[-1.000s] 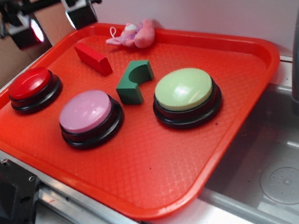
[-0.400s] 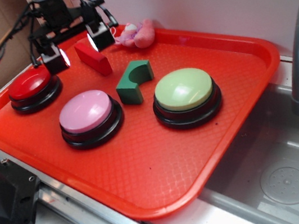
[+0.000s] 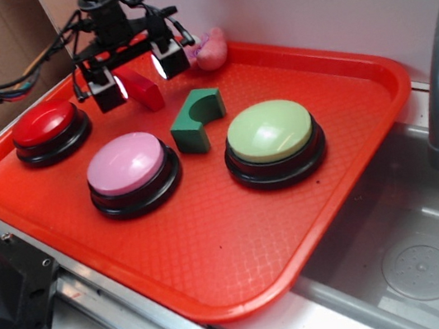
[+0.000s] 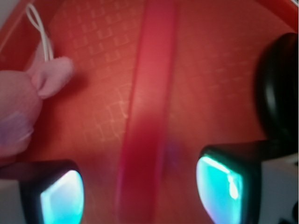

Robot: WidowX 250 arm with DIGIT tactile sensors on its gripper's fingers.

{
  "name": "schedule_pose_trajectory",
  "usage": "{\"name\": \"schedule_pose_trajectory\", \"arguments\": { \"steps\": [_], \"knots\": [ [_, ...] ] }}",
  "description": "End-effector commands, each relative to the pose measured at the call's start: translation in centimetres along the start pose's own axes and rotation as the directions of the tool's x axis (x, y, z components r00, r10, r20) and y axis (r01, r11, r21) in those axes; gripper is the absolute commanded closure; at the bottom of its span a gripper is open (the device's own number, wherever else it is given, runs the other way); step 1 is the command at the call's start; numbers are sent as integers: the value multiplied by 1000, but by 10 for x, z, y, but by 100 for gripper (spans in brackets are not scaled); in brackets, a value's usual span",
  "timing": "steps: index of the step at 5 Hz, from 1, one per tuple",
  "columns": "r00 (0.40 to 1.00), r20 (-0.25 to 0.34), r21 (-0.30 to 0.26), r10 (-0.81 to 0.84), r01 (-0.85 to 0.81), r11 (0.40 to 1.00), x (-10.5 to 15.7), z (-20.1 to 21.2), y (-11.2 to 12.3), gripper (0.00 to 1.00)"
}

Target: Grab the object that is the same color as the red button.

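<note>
- A small solid red rectangular bar block (image 3: 141, 89) is seen lying flat on a textured red plastic tray (image 3: 216, 248), directly beneath the black end effector (image 3: 138, 73).
- The end effector is spread wide, with nothing held; one finger stands on each side of the bar, and neither is seen to touch it.
- In the wrist view, the bar (image 4: 147, 107) runs lengthwise between the two pads, roughly centred in the gap.
- The bar can be judged rigid, light and matte, so a firm pinch across its narrow width, near mid-length, should hold without slipping or crushing.
- A round glossy red dome button on a black base (image 3: 47, 129) sits to the end effector's side, close by; its black rim shows at the edge of the wrist view.
- A soft pink plush toy with a white loop (image 4: 23, 107) lies on the opposite side, near one finger.
- A green arch-cut block (image 3: 196, 122), a pink dome button (image 3: 130, 166) and a pale-green dome button (image 3: 272, 135) lie farther off, towards the camera.
</note>
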State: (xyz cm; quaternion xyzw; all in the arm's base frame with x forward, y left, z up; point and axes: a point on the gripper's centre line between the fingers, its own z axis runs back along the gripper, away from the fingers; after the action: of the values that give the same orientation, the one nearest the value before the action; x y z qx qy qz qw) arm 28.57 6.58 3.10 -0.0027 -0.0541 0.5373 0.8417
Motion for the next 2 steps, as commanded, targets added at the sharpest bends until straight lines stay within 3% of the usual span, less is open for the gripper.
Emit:
{"name": "schedule_pose_trajectory", "arguments": {
  "steps": [1, 2],
  "knots": [
    [998, 45, -90, 49, -45, 995, 14, 10, 8, 0],
    [997, 39, -84, 72, -69, 994, 14, 7, 13, 77]
  ]
}}
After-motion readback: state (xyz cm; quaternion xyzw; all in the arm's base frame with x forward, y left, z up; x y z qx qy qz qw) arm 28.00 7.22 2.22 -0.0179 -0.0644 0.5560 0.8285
